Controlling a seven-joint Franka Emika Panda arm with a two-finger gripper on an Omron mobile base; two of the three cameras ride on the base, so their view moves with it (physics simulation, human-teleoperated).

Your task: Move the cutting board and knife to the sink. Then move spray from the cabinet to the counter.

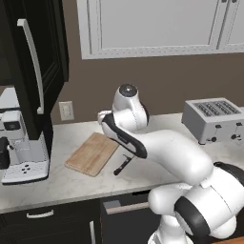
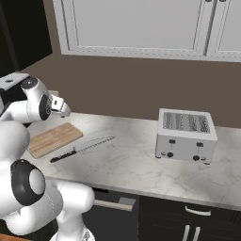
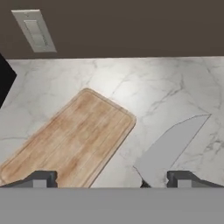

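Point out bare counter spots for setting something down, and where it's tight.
Free: the white marble counter between the silver-bladed, black-handled knife and the boxy silver toaster; also the front strip before the toaster. Tight: the left end, where the light-brown wooden cutting board lies beside the knife, near the white coffee machine.

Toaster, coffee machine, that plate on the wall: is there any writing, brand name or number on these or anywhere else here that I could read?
There is none to read.
The toaster: dark knobs and levers on its front, no label.
The coffee machine: small dots on its tray, no lettering.
The wall plate: blank.
The cutting board and the knife: bare wood and plain blade, no mark.
The cabinet doors: plain.
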